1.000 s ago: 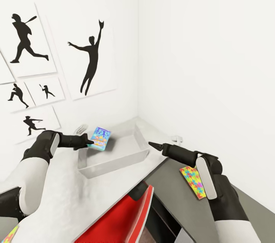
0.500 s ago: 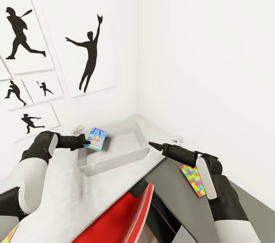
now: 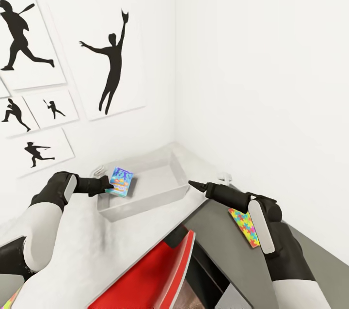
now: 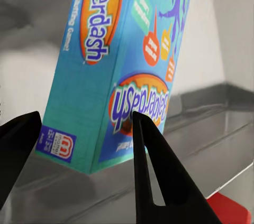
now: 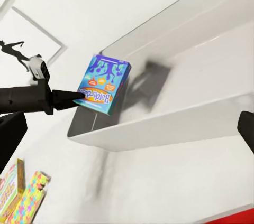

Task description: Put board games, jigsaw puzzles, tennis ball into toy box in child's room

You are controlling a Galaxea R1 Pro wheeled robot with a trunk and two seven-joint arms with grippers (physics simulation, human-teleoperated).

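Observation:
My left gripper (image 3: 110,184) is shut on a blue board game (image 3: 121,181), a small printed box held tilted over the near-left end of the toy box (image 3: 165,196). In the left wrist view the board game (image 4: 111,71) sits between the two black fingers (image 4: 151,176), with the grey tray wall behind it. In the right wrist view the board game (image 5: 103,84) hangs just above the toy box rim (image 5: 159,126). My right gripper (image 3: 190,184) is open, to the right of the toy box, with nothing in it. A jigsaw puzzle (image 3: 244,225) lies on a grey surface under my right forearm.
The toy box stands on the white table (image 3: 87,251) in the room's corner, close to both walls. A red object (image 3: 155,275) juts up in front of the table. Two more colourful flat toys (image 5: 21,195) lie at the table's left end. Small white items (image 3: 224,177) sit by the wall.
The head view has shifted a little. My left gripper has carried the board game slightly lower and nearer, over the toy box's left end. The right arm has stayed put.

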